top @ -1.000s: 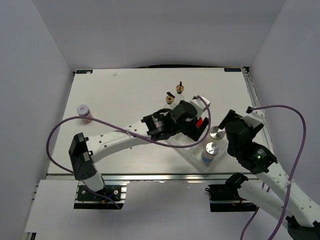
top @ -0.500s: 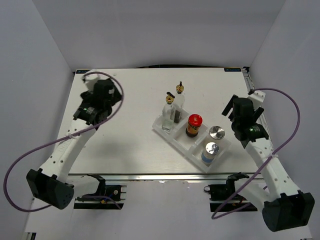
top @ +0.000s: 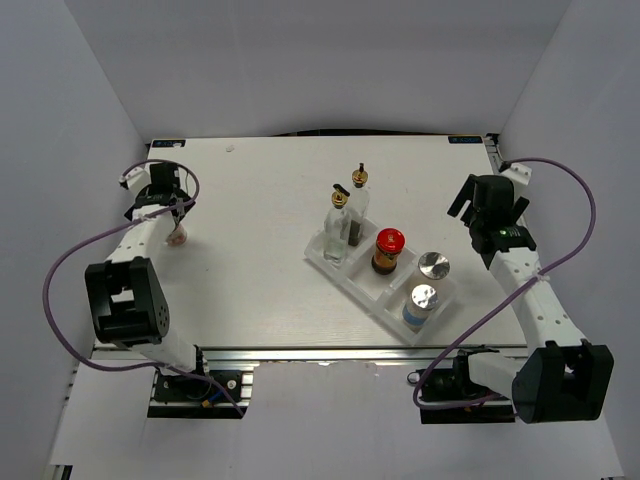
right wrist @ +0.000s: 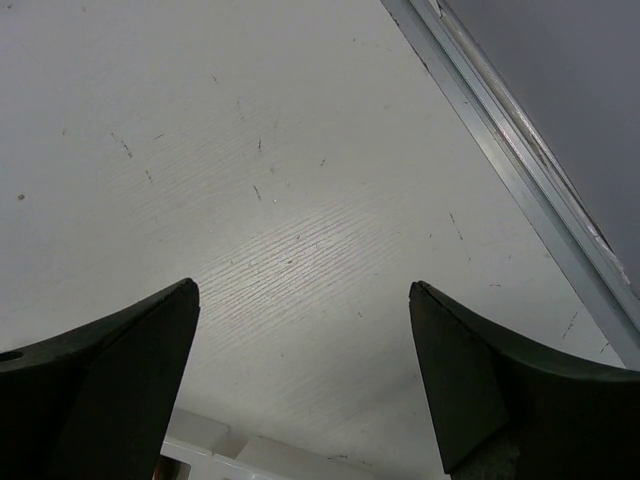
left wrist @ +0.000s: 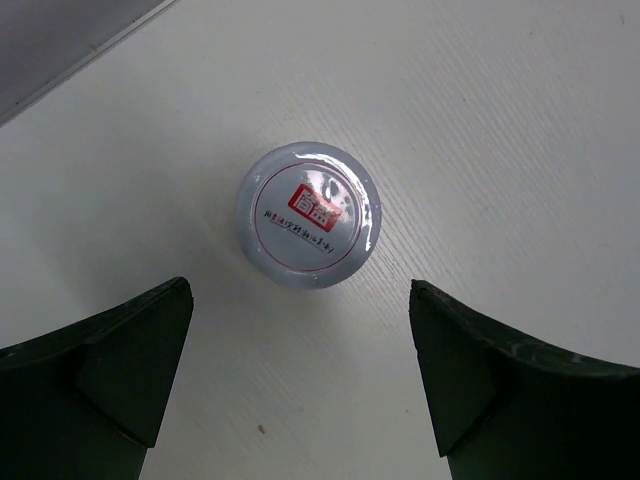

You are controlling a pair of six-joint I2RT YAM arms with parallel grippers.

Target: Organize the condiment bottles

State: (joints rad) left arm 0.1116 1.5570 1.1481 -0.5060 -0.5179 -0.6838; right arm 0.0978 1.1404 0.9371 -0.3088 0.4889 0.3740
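Observation:
A small pale-lidded jar [top: 178, 236] [left wrist: 308, 213] stands alone near the table's left edge. My left gripper [top: 163, 195] [left wrist: 298, 310] hovers just above it, open, the lid lying ahead of the fingertips and untouched. In the white tray [top: 345, 278] stand two clear gold-spouted bottles [top: 339, 222] [top: 359, 196], a red-lidded jar [top: 388, 250], a silver-capped shaker [top: 433, 265] and a blue-labelled bottle [top: 420, 304]. My right gripper [top: 470, 200] [right wrist: 302, 300] is open over bare table to the right of the tray, with nothing between its fingers.
The table's metal right edge [right wrist: 520, 170] runs close beside the right gripper. A corner of the tray [right wrist: 235, 450] shows at the bottom of the right wrist view. Purple cables loop from both arms. Grey walls enclose the table.
The left arm has left the tray area and swung to the left edge, over the small jar. The right arm has drawn away from the tray toward the far edge.

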